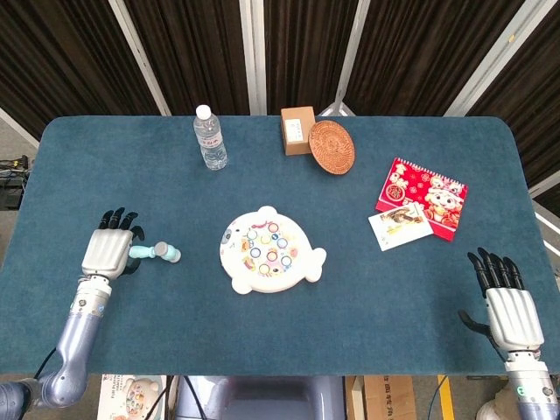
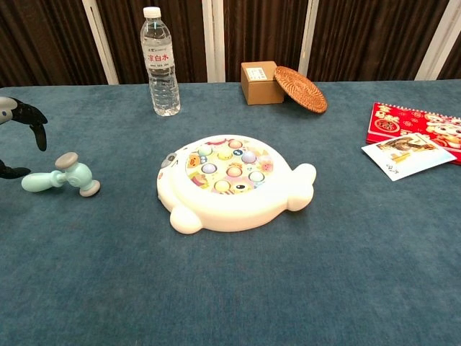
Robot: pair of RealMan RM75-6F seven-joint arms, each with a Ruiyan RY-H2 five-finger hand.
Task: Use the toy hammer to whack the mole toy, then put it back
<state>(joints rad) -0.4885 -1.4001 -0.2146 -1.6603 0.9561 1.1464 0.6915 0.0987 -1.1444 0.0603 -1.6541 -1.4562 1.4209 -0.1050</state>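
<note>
Hovering over the handle end of the toy hammer [image 1: 155,253], left hand [image 1: 108,253] with fingers half curled and nothing held; from the chest view only dark fingertips [image 2: 29,119] visible at the left edge, above the handle, with no clear contact. Hovering well apart at the near right corner of the table [image 1: 131,324], right hand [image 1: 506,311], fingers spread, holding nothing.

Lying flat on the blue cloth, hammer with a pale turquoise handle pointing toward the left hand and a short barrel head with grey caps at both ends, pointing toward the mole toy [image 1: 270,251]. Sitting near the middle of the table, just right of the hammer but not touching it: white rounded toy shaped like a plump animal, with small ears, a tail fin to the right, and a yellow round face holding a cluster of pastel buttons set in their holes.

Standing upright at the far side, clear water bottle [image 1: 210,138] with white cap and label, contents not readable. Beside it to the right, small closed cardboard box [image 1: 297,130], and leaning against the box, a round woven coaster [image 1: 332,147]. Further right, red booklet [image 1: 423,196] with cartoon figures, a white card [image 1: 400,227] overlapping its near corner.
</note>
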